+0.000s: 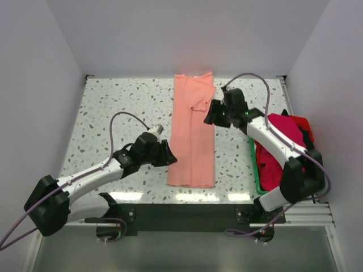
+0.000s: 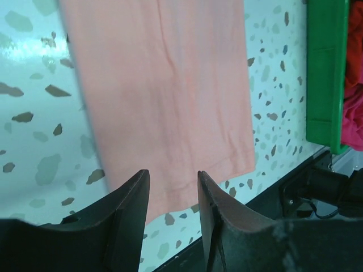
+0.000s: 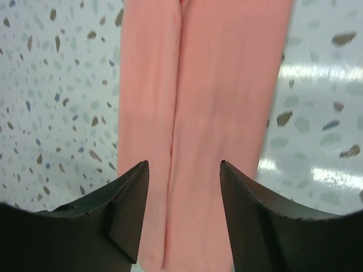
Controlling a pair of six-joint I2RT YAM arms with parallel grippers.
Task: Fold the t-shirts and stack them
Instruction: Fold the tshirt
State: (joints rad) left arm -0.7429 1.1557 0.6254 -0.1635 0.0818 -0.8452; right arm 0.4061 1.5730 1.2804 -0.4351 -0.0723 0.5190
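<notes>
The left gripper (image 2: pixel 171 180) has its jaws apart with nothing between them. It is poised at the near left edge of the salmon-pink shirt (image 1: pixel 193 136). The right gripper (image 3: pixel 182 167) is also spread and empty, and hangs over the far right side of the same shirt, close to the tucked sleeve (image 1: pixel 199 103).

The shirt lies on the speckled table (image 1: pixel 125 102) between the two arms. It is already folded lengthwise into a long narrow strip, collar end away from the bases and hem toward them. To the right, the green tray (image 1: pixel 253 164) holds a heap of magenta and red shirts (image 1: pixel 283 133).

The likely next step is a crosswise fold, and several things could spoil it:
- **Splitting layers:** the strip is several layers thick, and the right wrist view shows a folded edge running down it. A pinch that catches only the top layer would peel the lengthwise fold open.
- **Twisting:** the grippers sit on opposite sides and at different ends, so uneven lifting could skew the strip.
- **Loose sleeve:** it looks only lightly tucked and may flop out once the cloth moves.
- **Dragging:** fingers pressed down on the smooth table could push the cloth into wrinkles instead of gripping it.
- **Snagging:** the right arm passes close to the heap in the tray, and a wide swing might catch on it.
</notes>
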